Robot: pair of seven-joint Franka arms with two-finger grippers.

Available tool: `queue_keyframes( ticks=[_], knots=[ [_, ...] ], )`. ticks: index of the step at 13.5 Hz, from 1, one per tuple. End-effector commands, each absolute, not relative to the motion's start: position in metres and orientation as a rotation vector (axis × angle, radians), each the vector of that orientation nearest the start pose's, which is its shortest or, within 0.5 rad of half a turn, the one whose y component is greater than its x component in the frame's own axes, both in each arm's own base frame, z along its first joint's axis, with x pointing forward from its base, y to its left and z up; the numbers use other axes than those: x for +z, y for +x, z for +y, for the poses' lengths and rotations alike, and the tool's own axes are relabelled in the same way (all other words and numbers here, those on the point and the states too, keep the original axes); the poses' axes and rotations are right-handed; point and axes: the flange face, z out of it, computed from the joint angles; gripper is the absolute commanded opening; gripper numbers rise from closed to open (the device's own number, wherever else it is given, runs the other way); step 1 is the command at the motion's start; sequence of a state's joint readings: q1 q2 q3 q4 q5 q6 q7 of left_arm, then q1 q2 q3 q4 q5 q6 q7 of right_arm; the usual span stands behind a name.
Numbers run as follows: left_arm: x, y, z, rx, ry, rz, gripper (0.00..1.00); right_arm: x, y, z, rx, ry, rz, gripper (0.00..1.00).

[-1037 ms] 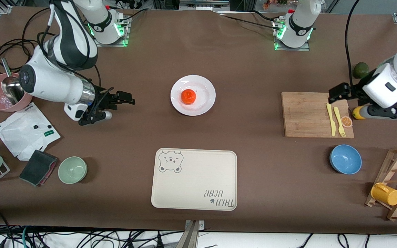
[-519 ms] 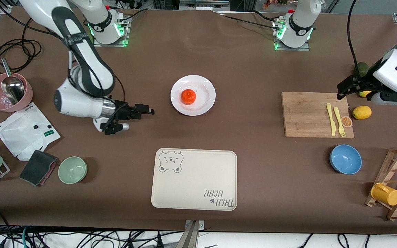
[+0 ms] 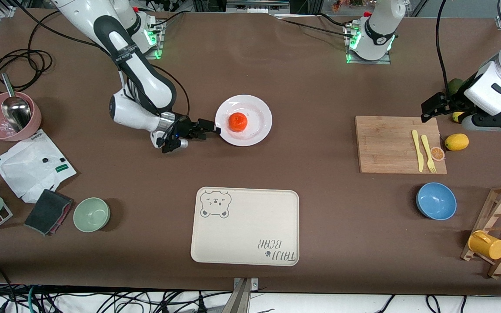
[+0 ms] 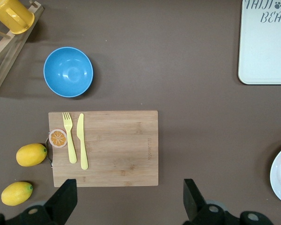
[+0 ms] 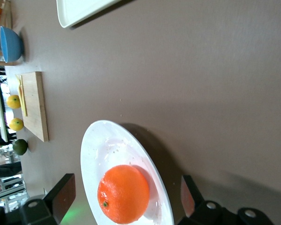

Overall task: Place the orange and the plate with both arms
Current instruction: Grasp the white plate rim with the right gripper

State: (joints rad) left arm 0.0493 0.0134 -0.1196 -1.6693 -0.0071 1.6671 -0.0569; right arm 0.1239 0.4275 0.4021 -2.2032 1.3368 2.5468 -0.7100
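the white plate [image 3: 255, 130] sits near the middle of the table, farther from the front camera than the beige bear tray [image 3: 245, 226], and the orange [image 3: 238, 121] rests on it, a little toward the right arm's end of the plate's centre. the right gripper [image 3: 210, 129] is low at the plate's rim on the side toward the right arm's end of the table; its fingers are spread wide with nothing between them, and in the right wrist view the plate [image 5: 91, 159] and orange [image 5: 123, 193] lie in the gap between the two fingertips [image 5: 63, 194]. the left gripper [image 3: 431, 106] hangs over the edge of the wooden cutting board [image 3: 387, 145] at the left arm's end of the table, its jaws wide apart and empty. on that board lie a yellow knife [image 3: 416, 150] and a yellow fork [image 3: 428, 153], with an orange slice [image 3: 437, 153] at the board's corner and a lemon [image 3: 456, 141] just beside it. a blue bowl [image 3: 435, 201] stands nearer the front camera than the board.
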Motion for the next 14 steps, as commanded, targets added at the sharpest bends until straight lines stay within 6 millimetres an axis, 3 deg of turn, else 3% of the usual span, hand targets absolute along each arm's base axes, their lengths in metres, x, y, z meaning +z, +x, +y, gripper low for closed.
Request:
queue_keyframes(
  ticks=[1, 7, 14],
  knots=[
    [0.586, 0.556, -0.042, 0.015, -3.123, 0.055, 1.0, 0.17, 0.453, 0.257, 0.013, -2.291, 0.009, 1.0],
    [0.586, 0.555, -0.036, 0.037, -3.122, 0.048, 1.0, 0.149, 0.42, 0.273, 0.001, -2.247, 0.065, 0.97],
    [0.586, 0.555, -0.035, 0.039, -3.124, 0.045, 1.0, 0.147, 0.414, 0.275, -0.014, -2.248, 0.06, 0.64]
  ],
)
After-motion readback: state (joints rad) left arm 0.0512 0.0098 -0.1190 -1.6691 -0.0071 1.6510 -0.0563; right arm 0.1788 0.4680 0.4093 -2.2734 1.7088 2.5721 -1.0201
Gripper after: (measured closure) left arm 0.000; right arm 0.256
